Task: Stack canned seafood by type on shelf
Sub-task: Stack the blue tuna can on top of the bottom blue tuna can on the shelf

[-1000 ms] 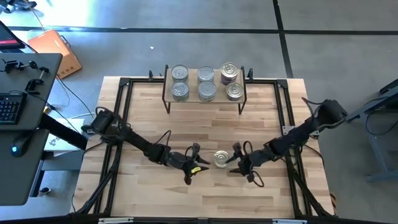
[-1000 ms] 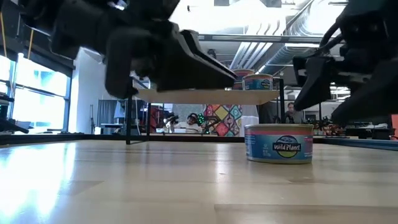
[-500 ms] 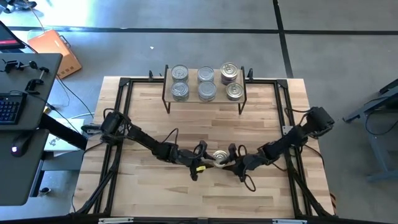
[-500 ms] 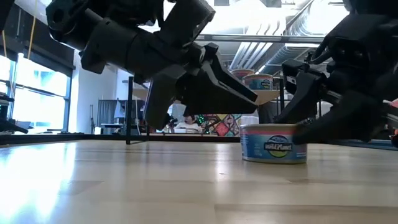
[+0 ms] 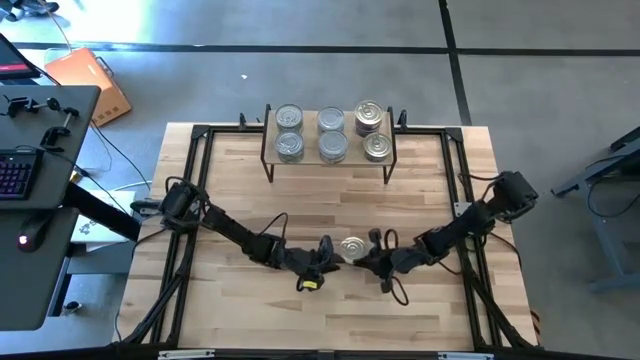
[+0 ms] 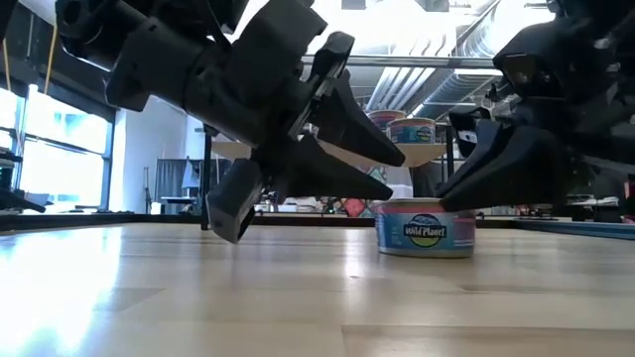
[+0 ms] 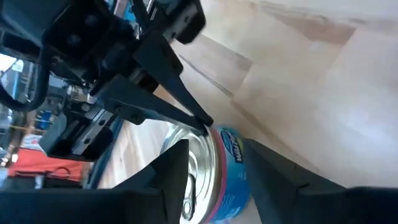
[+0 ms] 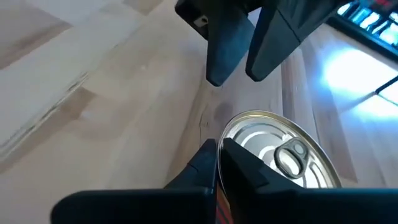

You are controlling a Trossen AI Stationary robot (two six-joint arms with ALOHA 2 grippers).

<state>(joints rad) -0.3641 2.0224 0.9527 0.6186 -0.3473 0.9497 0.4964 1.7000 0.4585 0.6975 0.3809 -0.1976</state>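
A single tin (image 5: 352, 247) stands upright on the desk (image 5: 240, 170), well in front of the shelf (image 5: 330, 160) and between the two grippers. It is flat and round, with a shiny ridged silver lid, a pull ring and a blue and pink paper label.

The right gripper (image 8: 217, 155) sits low at the tin's right side. Its jaws are closed tight together with nothing between them, and their tips lie at the tin's rim; whether they touch the metal cannot be made out.

The left gripper (image 7: 214, 165) is just left of the tin, its jaws partly open. In its wrist view the tin's near edge shows in the gap between the two dark fingers (image 7: 168, 174), but contact cannot be told.

Much of the tin's lower part is cut off in both wrist views. In the low view both grippers are dark, angular shapes that hide part of the shelf behind them.

The shelf is a pale wooden board on thin black legs at the far edge of the desk. It carries more than six other tins (image 5: 330, 133), some of them stacked, silver-lidded. The desk is light wooden slats inside a black metal frame.
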